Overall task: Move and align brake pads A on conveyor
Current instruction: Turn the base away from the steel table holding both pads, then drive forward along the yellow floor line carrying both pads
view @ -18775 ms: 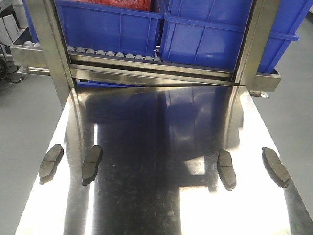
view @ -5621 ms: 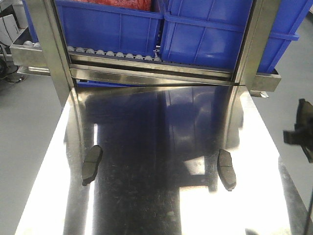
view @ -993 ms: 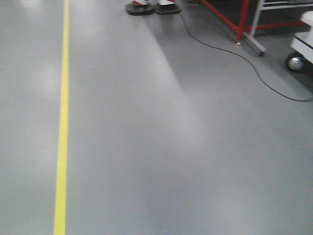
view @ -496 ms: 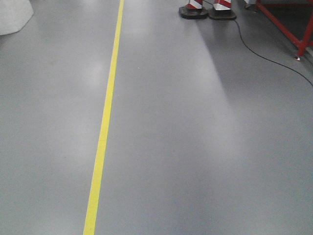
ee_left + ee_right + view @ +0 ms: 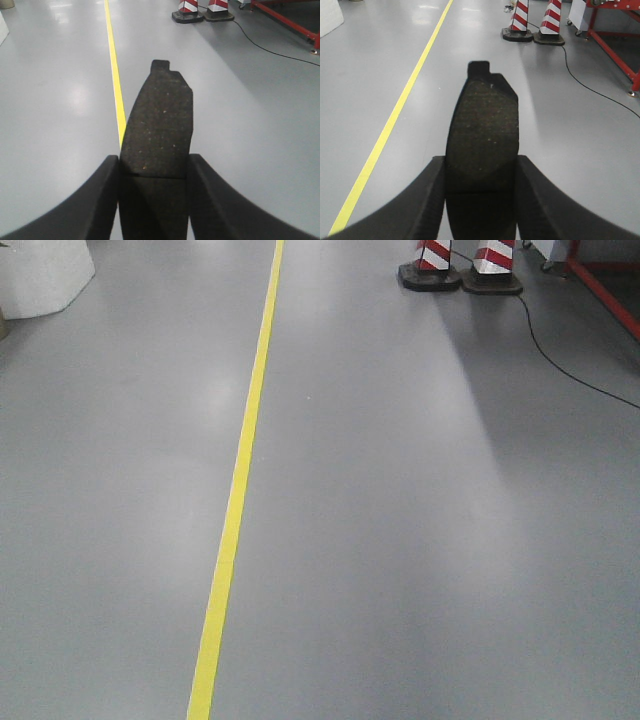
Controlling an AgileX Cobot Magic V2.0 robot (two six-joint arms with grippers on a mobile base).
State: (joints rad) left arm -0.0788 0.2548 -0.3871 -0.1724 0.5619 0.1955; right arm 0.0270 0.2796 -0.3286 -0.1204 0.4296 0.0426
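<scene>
My left hand [image 5: 152,167] grips the left brake pad [image 5: 159,115], my right hand [image 5: 480,169] the right brake pad [image 5: 482,117]; both long axes point 12 o'clock; conveyor out of view, only floor [image 5: 420,540] ahead; neither arm nearer.
</scene>
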